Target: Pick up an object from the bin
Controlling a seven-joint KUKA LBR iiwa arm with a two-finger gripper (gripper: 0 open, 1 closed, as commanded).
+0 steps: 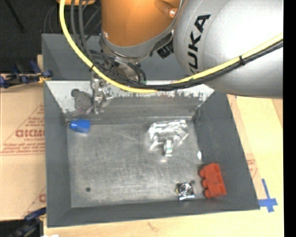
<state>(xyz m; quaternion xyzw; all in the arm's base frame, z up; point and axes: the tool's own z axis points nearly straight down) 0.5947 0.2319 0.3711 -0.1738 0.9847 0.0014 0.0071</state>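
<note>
My gripper (99, 96) hangs at the bin's far left, close against the back wall. Just to its left a small dark grey lump (80, 99) rests against that wall, touching or nearly touching the gripper. A small blue cap-like piece (80, 127) lies on the floor a little below and left of the gripper, apart from it. Whether anything sits in the gripper cannot be made out.
A crumpled clear plastic packet (166, 135) lies right of the bin's middle. A red studded brick (213, 180) sits in the near right corner, with a small shiny metal piece (185, 190) beside it. The arm's big body covers the bin's far right.
</note>
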